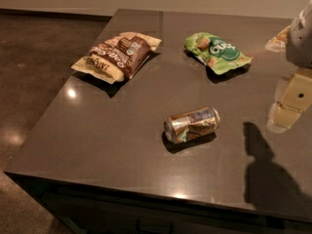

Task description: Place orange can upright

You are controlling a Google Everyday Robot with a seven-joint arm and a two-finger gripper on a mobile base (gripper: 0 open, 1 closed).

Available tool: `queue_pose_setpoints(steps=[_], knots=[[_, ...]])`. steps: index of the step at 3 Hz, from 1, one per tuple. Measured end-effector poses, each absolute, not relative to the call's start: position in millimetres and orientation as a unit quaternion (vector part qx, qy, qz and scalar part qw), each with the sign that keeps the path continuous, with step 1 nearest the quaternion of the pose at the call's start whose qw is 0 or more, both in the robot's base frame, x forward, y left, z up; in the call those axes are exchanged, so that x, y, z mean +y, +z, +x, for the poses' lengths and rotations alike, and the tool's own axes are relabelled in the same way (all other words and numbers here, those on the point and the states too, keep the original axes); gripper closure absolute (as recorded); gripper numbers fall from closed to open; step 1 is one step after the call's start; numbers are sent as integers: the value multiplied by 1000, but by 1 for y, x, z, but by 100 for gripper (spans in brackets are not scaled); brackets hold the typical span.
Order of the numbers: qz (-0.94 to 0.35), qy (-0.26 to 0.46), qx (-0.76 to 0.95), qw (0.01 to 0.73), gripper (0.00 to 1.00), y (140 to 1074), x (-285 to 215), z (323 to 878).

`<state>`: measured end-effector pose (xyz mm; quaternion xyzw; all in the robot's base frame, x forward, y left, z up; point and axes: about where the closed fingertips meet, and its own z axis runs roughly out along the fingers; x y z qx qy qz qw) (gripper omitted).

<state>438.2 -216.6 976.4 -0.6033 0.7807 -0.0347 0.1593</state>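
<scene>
Gripper: The robot's lone gripper (286, 112) hangs empty above the right side of the table (122, 150). It is fully open.
Shadow: Its dark outline (261, 152) falls on bare tabletop just below and in front of it.
Orange can: The orange can (191, 124) lies on its side near the table's middle, apart from the gripper, to its left in the view and lower.
Long axis: It runs roughly toward the gripper. One silver end seems to point that way and the other faces away, toward the table's left side.
Coming move: The reach likely crosses open tabletop, sideways and down, to grasp the body crosswise and tip it onto an end.
Beyond the can: A green snack bag (217, 52) and a brown snack bag (117, 56) lie farther back, both well apart from the can.
</scene>
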Motion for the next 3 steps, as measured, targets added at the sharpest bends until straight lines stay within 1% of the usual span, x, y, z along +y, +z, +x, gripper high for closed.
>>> queue_pose_setpoints(steps=[1, 2, 3], knots=[[-603, -35, 781, 159, 0, 976, -217, 438], [-620, -18, 768, 157, 0, 975, -200, 446], [-662, -1, 733, 154, 0, 959, -163, 465]])
